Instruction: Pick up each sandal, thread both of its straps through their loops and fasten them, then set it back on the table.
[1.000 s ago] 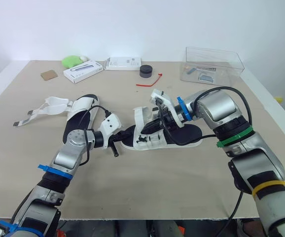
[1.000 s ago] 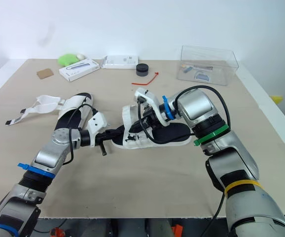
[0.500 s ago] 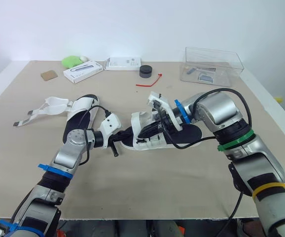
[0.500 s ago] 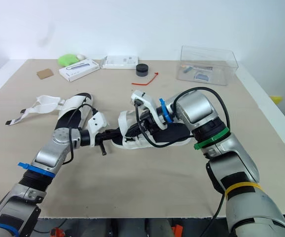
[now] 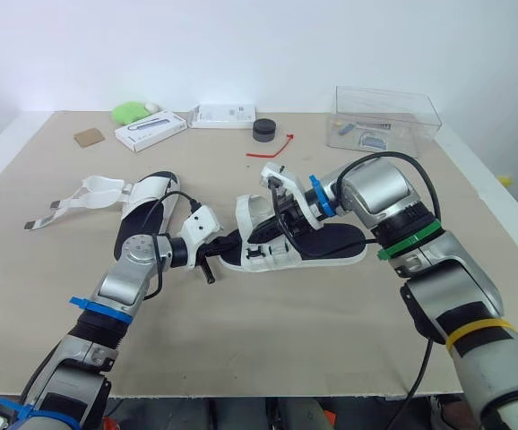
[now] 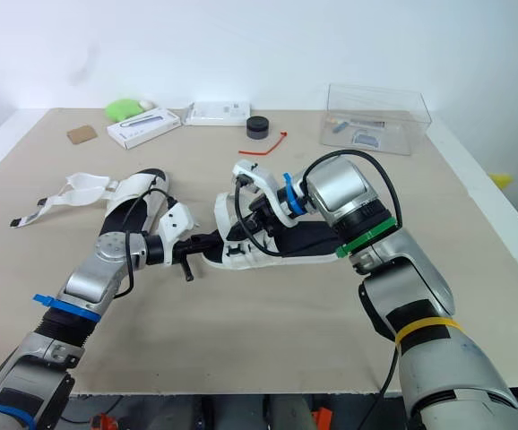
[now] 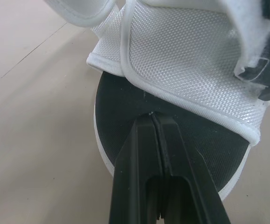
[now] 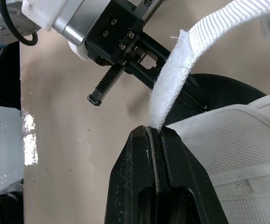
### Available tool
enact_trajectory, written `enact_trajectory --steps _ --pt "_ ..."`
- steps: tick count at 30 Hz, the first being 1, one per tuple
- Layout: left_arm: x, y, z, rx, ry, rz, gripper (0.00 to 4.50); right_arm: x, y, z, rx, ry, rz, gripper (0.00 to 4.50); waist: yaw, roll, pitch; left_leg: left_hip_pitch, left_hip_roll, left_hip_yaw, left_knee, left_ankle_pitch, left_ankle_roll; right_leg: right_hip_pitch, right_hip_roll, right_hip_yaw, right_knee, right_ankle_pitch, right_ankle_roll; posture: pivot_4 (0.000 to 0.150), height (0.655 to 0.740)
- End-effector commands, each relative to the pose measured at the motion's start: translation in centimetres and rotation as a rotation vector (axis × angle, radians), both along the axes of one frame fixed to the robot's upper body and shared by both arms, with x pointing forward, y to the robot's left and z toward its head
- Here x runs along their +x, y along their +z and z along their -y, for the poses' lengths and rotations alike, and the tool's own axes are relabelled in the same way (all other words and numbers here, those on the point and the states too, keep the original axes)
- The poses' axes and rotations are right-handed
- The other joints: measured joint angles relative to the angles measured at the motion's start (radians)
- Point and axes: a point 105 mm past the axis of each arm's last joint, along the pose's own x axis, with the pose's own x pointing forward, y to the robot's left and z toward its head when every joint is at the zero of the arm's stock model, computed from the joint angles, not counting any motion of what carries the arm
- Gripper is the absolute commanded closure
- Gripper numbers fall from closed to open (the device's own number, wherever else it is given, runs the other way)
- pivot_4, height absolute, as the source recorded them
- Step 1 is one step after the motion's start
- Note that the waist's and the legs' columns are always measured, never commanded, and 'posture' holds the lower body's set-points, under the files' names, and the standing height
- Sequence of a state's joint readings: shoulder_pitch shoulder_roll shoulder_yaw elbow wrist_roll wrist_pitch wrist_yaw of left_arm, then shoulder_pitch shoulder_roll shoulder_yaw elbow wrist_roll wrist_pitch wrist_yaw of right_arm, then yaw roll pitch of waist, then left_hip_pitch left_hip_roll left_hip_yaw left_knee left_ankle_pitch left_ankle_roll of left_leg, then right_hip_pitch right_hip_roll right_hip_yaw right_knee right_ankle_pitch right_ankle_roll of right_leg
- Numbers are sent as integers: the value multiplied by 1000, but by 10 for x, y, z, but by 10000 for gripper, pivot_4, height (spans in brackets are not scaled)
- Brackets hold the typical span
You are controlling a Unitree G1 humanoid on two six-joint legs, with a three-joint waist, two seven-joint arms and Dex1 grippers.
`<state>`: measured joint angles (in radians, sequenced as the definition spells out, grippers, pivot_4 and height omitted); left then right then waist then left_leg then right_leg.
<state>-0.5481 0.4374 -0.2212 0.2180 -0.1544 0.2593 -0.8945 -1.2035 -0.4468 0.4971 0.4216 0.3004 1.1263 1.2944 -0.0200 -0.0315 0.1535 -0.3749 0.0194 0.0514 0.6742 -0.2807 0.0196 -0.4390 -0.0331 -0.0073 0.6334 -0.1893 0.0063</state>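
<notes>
One sandal [image 5: 306, 244], with a black footbed and white mesh straps, lies mid-table. My left gripper [image 5: 237, 239] is shut on nothing, resting on top of its sole; in the left wrist view the closed fingers [image 7: 144, 140] rest on the black sole [image 7: 125, 102] ahead of the front strap [image 7: 186, 51]. My right gripper [image 5: 271, 222] hovers over the sandal's front, shut on a white strap [image 8: 172, 77] that rises from between its fingers [image 8: 135, 154]. A second sandal [image 5: 144, 199] lies to the left, its straps [image 5: 90, 191] spread open on the table.
Along the far edge sit a cork square [image 5: 89, 137], a green object [image 5: 130, 111], two white boxes [image 5: 151, 129] [image 5: 225, 115], a black round puck [image 5: 264, 129], a red tie [image 5: 272, 145] and a clear plastic box [image 5: 386, 116].
My right gripper has barely moved, still holding the strap over the sandal. The left gripper has stayed on the sole.
</notes>
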Motion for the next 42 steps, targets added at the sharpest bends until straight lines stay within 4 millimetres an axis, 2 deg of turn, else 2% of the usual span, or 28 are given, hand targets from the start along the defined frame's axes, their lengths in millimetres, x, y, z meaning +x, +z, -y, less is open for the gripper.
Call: enact_trajectory --steps 1,5,11,16,26,31,35,36,41,42 --pt "-4 -30 -6 76 27 -84 45000 -12 15 -10 45 42 -23 44637 0 0 0 0 0 0 0 0 0 0 0 0 0 0 0 1500 7400" --pt "-4 -30 -5 77 24 -84 45000 -23 18 -11 51 60 -43 44637 0 0 0 0 0 0 0 0 0 0 0 0 0 0 0 1500 7400" --pt "-3 -29 -2 73 18 -80 45000 -27 5 -4 21 30 -50 44637 0 0 0 0 0 0 0 0 0 0 -1 0 0 0 0 1500 7400" --pt "-3 -30 -1 75 13 -79 45000 -19 1 0 15 -13 -23 44637 1 0 0 0 -1 0 1 0 0 0 -1 0 0 0 1 1500 7400" --pt "-4 -31 -2 80 13 -81 45000 -2 22 -1 80 -65 42 44637 2 0 0 -1 -2 0 2 0 0 1 -2 0 0 1 2 1500 7400" --pt "-3 -30 -3 81 15 -78 45000 10 18 3 60 -89 77 44637 2 0 0 -1 -2 0 2 0 0 1 -1 0 0 1 2 1500 7400" --pt "-3 -30 -3 80 16 -80 45000 12 15 4 59 -86 84 44637 2 0 0 -1 -2 0 2 0 0 1 -2 0 0 1 2 1500 7400" --pt "-4 -31 -3 81 16 -80 45000 12 15 3 60 -81 87 37709 2 0 0 -1 -2 0 2 0 0 1 -2 0 0 1 2 1500 7400" --pt "-5 -32 -4 80 18 -83 45000 6 14 1 65 -54 127 15236 2 0 0 -1 -2 0 1 0 0 1 -2 0 0 1 2 1500 7400" --pt "-5 -32 -4 79 19 -83 45000 4 15 1 68 -51 132 15236 2 0 0 -1 -2 0 1 0 0 1 -2 0 0 1 2 1500 7400"
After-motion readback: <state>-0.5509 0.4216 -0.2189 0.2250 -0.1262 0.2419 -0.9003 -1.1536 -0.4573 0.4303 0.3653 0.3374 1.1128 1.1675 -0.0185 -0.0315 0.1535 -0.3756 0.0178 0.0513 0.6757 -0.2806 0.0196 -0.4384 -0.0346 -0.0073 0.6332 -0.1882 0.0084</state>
